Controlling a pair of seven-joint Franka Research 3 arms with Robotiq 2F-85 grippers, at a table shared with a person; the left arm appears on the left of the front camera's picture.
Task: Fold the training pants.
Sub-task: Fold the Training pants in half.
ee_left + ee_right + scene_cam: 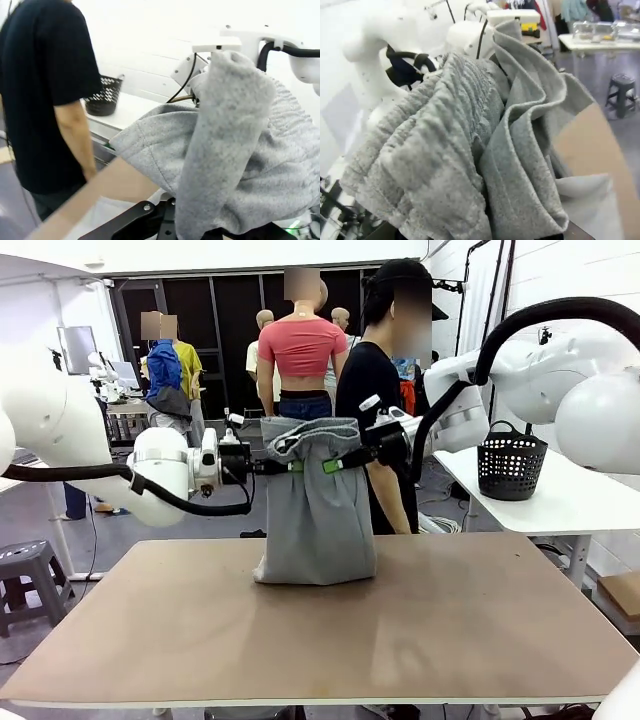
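Both grippers: clamped on the training pants [318, 502], waistband strung between them
my left gripper [283, 467]: pinching its left edge
my right gripper [343, 462]: pinching its right edge
pants: hanging, bottom resting on counter [450, 620]

light grey training pants [318, 515], black mesh basket [511, 462]

Front view: fixed, robot's side, facing across the table [330, 630] toward the person [385, 410].
Left wrist view: very close behind the training pants [235, 155].
Right wrist view: equally close.
Shared: pants, tabletop.
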